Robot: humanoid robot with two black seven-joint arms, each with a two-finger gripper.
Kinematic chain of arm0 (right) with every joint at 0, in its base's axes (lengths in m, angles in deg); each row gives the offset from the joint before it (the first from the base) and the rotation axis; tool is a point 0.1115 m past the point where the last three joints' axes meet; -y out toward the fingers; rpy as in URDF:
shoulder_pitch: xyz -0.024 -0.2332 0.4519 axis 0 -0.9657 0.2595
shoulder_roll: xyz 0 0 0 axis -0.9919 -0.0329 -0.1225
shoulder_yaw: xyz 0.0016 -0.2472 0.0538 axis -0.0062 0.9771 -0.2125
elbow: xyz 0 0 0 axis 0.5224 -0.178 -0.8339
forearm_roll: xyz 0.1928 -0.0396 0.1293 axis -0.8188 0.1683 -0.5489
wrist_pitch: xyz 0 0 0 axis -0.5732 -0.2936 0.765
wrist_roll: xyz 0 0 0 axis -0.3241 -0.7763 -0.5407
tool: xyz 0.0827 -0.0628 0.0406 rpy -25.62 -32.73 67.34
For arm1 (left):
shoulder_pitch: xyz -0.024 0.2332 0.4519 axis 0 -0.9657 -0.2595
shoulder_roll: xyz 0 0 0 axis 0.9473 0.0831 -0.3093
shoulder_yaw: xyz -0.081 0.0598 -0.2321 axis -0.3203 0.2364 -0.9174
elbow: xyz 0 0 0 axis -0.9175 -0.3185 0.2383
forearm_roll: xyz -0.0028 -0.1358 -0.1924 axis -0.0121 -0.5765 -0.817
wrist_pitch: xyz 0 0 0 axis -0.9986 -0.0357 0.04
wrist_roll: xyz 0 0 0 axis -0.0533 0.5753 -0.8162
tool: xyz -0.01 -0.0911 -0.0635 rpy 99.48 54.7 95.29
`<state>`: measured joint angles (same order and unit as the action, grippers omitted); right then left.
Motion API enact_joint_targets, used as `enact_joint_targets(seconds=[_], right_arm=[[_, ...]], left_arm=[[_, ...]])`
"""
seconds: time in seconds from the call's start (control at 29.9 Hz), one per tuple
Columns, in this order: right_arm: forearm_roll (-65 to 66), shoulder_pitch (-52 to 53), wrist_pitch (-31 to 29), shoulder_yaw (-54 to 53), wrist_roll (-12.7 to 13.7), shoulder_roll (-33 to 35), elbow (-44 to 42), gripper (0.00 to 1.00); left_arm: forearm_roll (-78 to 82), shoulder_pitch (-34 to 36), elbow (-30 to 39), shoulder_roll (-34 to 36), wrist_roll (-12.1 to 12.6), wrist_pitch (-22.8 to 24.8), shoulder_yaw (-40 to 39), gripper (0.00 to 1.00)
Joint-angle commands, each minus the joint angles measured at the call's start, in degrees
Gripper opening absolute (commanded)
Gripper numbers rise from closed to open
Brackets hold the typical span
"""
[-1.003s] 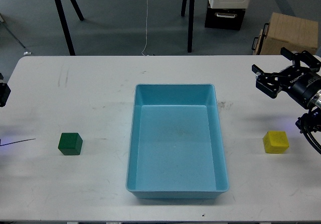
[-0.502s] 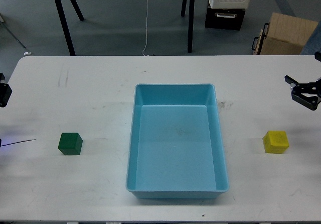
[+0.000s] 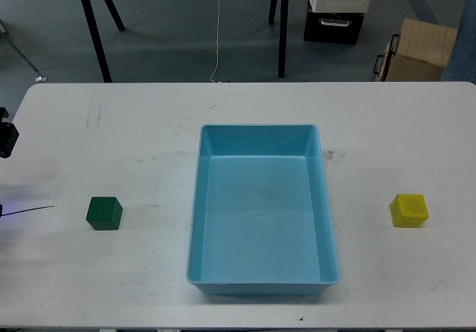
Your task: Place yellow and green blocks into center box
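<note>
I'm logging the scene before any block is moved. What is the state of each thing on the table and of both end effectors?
Green block: on the table left of the box, untouched.
Yellow block: on the table right of the box, untouched.
Blue box: open-topped, empty, upright at table center.
Left end effector: only a dark part shows at the left edge; state cannot be told.
Right end effector: out of view.

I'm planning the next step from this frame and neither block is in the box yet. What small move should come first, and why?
Probably bring the right arm back in over the yellow block. It sits alone on the table to the right of the empty blue box, and no right gripper is in view. The green block lies equally free on the left, with only a dark bit of the left arm at the table's left edge.
</note>
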<state>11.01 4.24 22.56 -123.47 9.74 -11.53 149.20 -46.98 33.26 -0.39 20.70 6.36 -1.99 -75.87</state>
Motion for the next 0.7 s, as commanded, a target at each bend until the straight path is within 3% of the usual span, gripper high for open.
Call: enact_joint_targets(seconds=[0.0, 0.27, 0.43, 0.67], right_arm=[[4.7, 0.3, 1.3, 0.1, -0.2, 2.7, -0.2, 1.0], [27.8, 2.3, 4.1, 0.4, 0.5, 11.1, 0.4, 1.0], [37.7, 5.9, 3.6, 0.3, 0.0, 12.8, 1.1, 1.0], [66.7, 11.9, 3.4, 0.1, 0.2, 12.7, 11.1, 1.0]], left_arm=[[0.0, -0.1, 0.0, 0.2, 0.0, -0.1, 0.0, 1.0], [0.0, -0.5, 0.0, 0.6, 0.0, 0.1, 0.0, 1.0], [0.1, -0.5, 0.0, 0.6, 0.0, 0.0, 0.0, 1.0], [0.2, -0.5, 0.0, 0.6, 0.0, 0.0, 0.1, 1.0]])
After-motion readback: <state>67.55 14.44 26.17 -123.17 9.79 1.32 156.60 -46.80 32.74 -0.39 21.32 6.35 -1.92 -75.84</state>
